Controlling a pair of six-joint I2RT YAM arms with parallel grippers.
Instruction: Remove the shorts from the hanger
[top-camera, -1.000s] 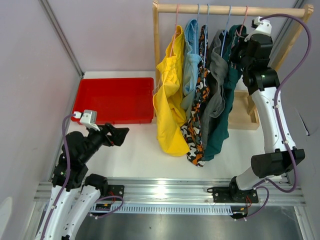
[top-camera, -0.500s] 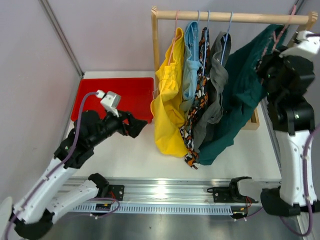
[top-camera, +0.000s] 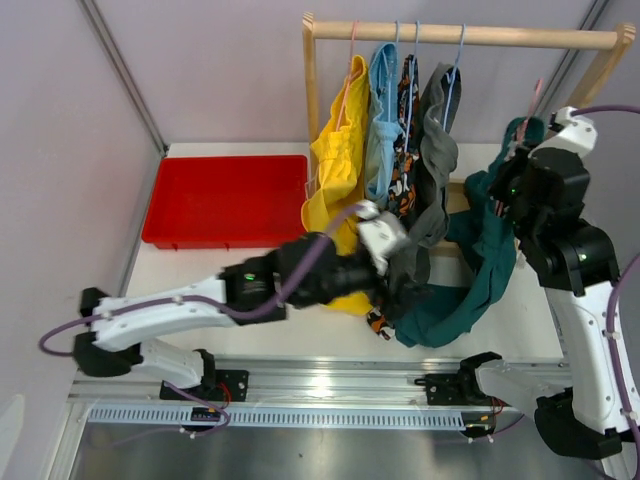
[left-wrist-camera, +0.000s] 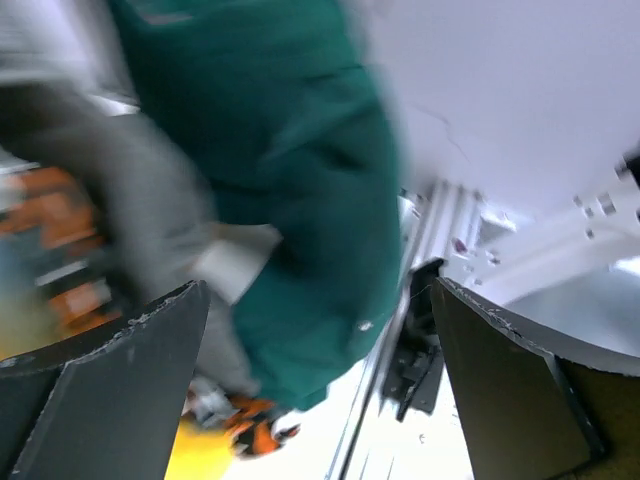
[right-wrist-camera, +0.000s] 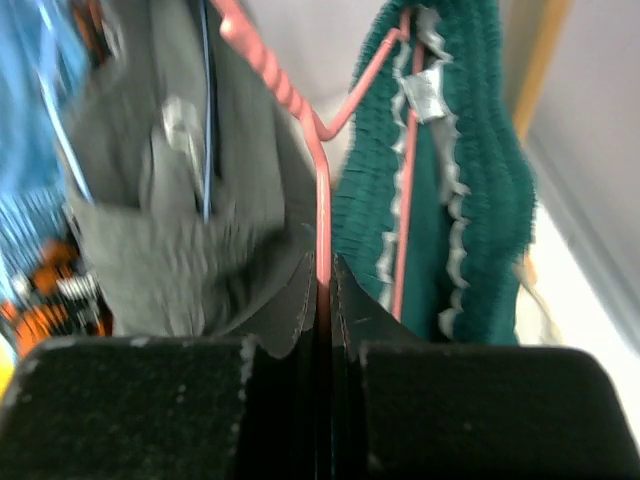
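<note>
My right gripper (top-camera: 522, 150) is shut on a pink hanger (right-wrist-camera: 322, 215) that carries the dark teal shorts (top-camera: 480, 250). The hanger (top-camera: 533, 100) is off the wooden rail (top-camera: 470, 36), below it at the right. The teal shorts (right-wrist-camera: 470, 200) hang in the air above the table. My left gripper (top-camera: 405, 285) is open, with its jaws wide apart, at the lower hem of the teal shorts (left-wrist-camera: 300, 180) and not gripping them. Yellow (top-camera: 335, 170), light blue (top-camera: 381, 110), camouflage (top-camera: 405, 130) and grey (top-camera: 437, 130) shorts hang on the rail.
A red tray (top-camera: 225, 200) lies at the back left of the table. The rack's left post (top-camera: 311, 100) stands beside it. The aluminium rail (top-camera: 330, 385) runs along the near edge. Grey shorts (right-wrist-camera: 180, 200) hang close beside the held hanger.
My right gripper has taken the pink hanger with the teal shorts off the rail. My left arm has swung from the left side across to the shorts' lower hem.
</note>
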